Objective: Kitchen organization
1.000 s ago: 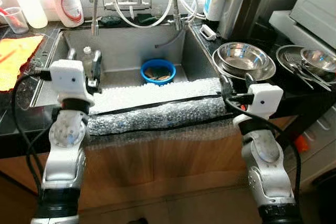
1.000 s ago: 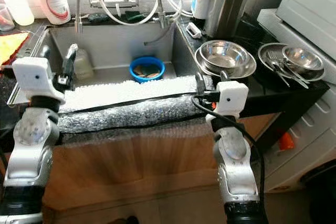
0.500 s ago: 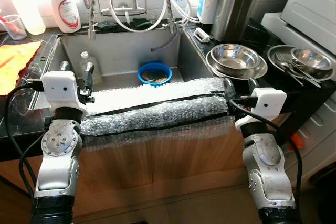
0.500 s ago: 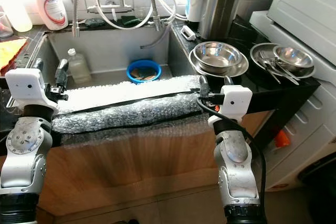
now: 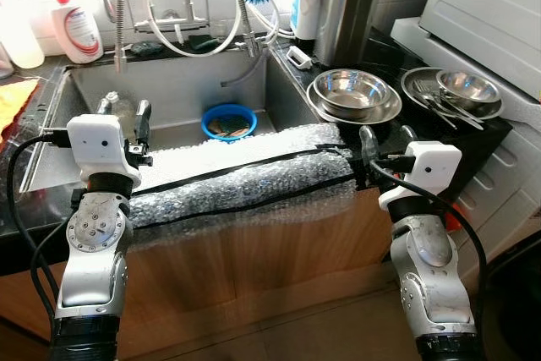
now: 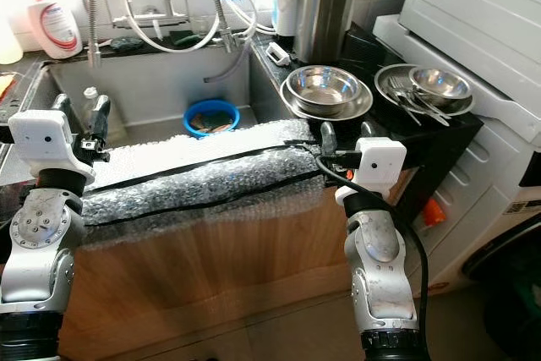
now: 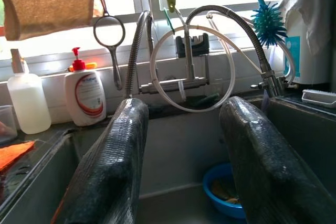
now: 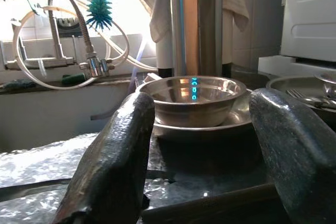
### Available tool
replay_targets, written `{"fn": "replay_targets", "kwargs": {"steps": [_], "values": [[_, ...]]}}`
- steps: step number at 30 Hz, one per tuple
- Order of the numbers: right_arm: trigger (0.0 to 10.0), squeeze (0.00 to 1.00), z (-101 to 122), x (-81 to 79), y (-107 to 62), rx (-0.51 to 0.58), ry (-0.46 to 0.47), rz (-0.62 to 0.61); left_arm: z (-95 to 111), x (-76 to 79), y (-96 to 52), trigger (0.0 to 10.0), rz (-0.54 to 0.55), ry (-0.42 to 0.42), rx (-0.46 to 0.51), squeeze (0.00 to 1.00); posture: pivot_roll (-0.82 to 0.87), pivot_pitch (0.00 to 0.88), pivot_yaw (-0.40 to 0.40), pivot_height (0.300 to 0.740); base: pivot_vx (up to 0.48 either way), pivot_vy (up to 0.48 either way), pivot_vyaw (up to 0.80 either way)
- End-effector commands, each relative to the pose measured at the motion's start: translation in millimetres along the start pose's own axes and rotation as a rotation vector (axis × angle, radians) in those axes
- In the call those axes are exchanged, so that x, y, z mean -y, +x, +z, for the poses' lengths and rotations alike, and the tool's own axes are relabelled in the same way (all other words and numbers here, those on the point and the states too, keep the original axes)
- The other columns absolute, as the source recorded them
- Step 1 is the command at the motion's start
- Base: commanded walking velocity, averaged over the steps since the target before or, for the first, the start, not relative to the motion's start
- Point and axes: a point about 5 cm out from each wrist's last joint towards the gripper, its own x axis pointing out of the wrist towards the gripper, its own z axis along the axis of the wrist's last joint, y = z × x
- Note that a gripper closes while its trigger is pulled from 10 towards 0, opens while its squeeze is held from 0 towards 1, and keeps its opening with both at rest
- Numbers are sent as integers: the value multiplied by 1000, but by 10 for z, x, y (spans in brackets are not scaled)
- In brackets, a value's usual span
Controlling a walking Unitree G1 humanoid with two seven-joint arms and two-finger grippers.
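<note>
Across the sink's [image 5: 80, 95] front edge, a bubble-wrap roll [image 5: 245, 179] is lying; a blue bowl [image 5: 225, 121] holding scraps is sitting inside; left gripper [image 5: 123, 122] and right gripper [image 5: 385, 143] are hovering, fingers apart, the right one beside stacked steel bowls [image 5: 352, 93]

Shiny steel bowls [image 5: 352, 90] gleam beside a dull metal sink [image 5: 182, 95] holding a blue plastic bowl [image 5: 224, 121], with crinkly clear bubble wrap [image 5: 241, 182] over warm wood cabinet fronts [image 5: 254, 259].

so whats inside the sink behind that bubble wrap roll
A blue bowl sits on the sink floor, holding something brownish that is too small to identify. A clear bottle stands near the left wall. The bubble wrap roll covers the sink's front part.
</note>
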Motion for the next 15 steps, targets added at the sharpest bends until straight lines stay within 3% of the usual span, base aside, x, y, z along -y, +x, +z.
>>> {"fn": "replay_targets", "kwargs": {"steps": [1,5,7,9,15], "values": [[10000,0,61,2,11,23,5,-2,25,4,26,10000,-5,-19,2,0,-63,0,23,740,0,0,0],[10000,0,61,2,11,23,5,-2,25,4,26,10000,-5,-19,2,0,-63,0,23,740,0,0,0],[10000,0,36,-193,54,18,42,67,-20,97,50,10000,-47,-57,-33,0,-84,0,46,740,0,0,794],[10000,0,41,-287,61,24,77,101,-37,143,62,10000,-62,-70,-43,0,-85,0,43,740,122,0,397],[10000,0,81,-286,63,38,78,121,-37,179,69,10000,-65,-83,-39,0,-91,0,38,740,267,0,0]]}}
